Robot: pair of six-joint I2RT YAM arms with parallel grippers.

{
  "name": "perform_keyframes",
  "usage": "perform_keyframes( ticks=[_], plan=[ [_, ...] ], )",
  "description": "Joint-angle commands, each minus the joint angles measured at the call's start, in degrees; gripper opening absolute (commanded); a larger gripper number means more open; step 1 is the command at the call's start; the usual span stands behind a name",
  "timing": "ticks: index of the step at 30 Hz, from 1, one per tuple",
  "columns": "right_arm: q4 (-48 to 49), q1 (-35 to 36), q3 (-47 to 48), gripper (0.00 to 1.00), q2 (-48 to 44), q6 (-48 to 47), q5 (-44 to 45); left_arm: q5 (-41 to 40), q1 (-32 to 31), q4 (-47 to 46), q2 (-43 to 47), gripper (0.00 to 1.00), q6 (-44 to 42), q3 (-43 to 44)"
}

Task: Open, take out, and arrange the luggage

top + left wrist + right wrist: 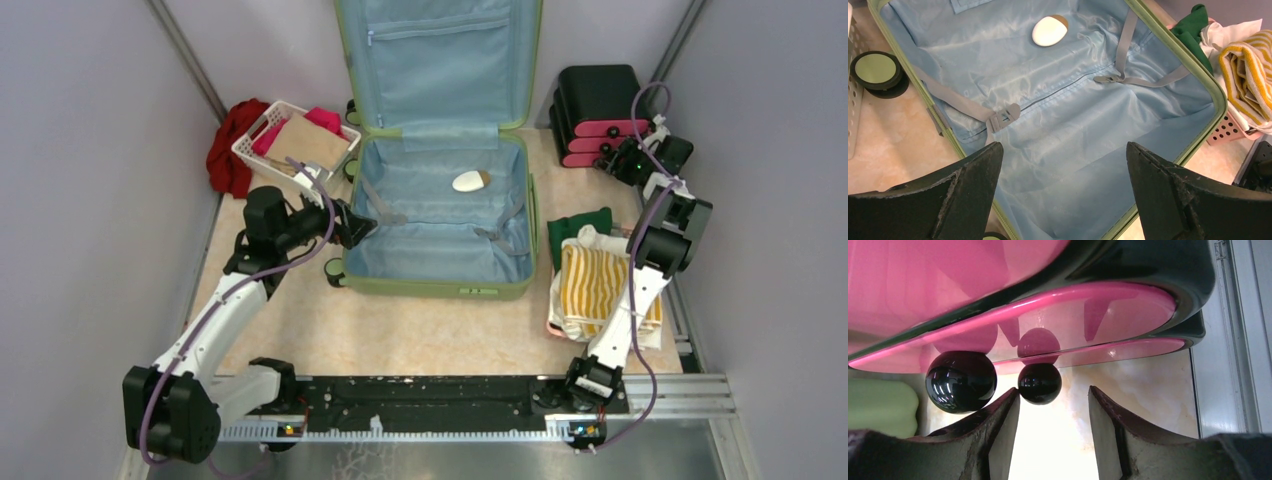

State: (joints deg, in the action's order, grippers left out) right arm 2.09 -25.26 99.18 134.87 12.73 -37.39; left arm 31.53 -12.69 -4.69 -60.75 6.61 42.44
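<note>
Currently, left gripper [1063, 150] hangs fully released over the luggage [1058, 100]. Right gripper [1054, 390] reaches forward, half-parted; drawer-box knob [1039, 383] just ahead, apparently ungripped.

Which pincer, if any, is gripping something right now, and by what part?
Nothing is held. Left pincer is open above the suitcase; right pincer is open just short of a black knob on the drawer box, not clamping it.
</note>
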Motion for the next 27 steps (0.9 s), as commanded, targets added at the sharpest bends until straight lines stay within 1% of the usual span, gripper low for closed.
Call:
perform_keyframes(
  ticks=[1, 5, 7, 13, 20, 22, 27],
  plan=[
    [2.7, 0.9, 4.0, 0.51, 1.3, 1.4, 0.7, 0.2, 0.4, -0.8, -0.4, 0.99, -0.6, 0.7],
    [2.2, 1.0, 4.7, 0.46, 1.8, 1.5, 0.5, 0.2, 0.4, -0.8, -0.3, 0.99, -0.6, 0.7],
    [1.7, 1.2, 5.1, 0.46, 1.8, 1.4, 0.3, 0.2, 0.5, -0.9, -0.2, 0.99, -0.6, 0.8],
    [0.6, 1.5, 5.7, 0.50, 1.9, 1.3, 0.1, 0.2, 0.5, -0.8, 0.2, 0.99, -0.6, 0.7],
    [-0.8, 2.3, 7.4, 0.50, 3.0, 1.3, -0.4, 0.2, 0.5, -0.8, 0.3, 0.99, -0.6, 0.7],
    [-0.8, 2.6, 7.7, 0.48, 3.2, 1.4, -0.5, 0.1, 0.4, -0.8, 0.3, 0.99, -0.7, 0.7],
    [-0.8, 2.7, 7.7, 0.30, 3.2, 1.5, -1.2, 0.0, 0.5, -0.7, 0.3, 0.99, -0.7, 0.7]
  ],
)
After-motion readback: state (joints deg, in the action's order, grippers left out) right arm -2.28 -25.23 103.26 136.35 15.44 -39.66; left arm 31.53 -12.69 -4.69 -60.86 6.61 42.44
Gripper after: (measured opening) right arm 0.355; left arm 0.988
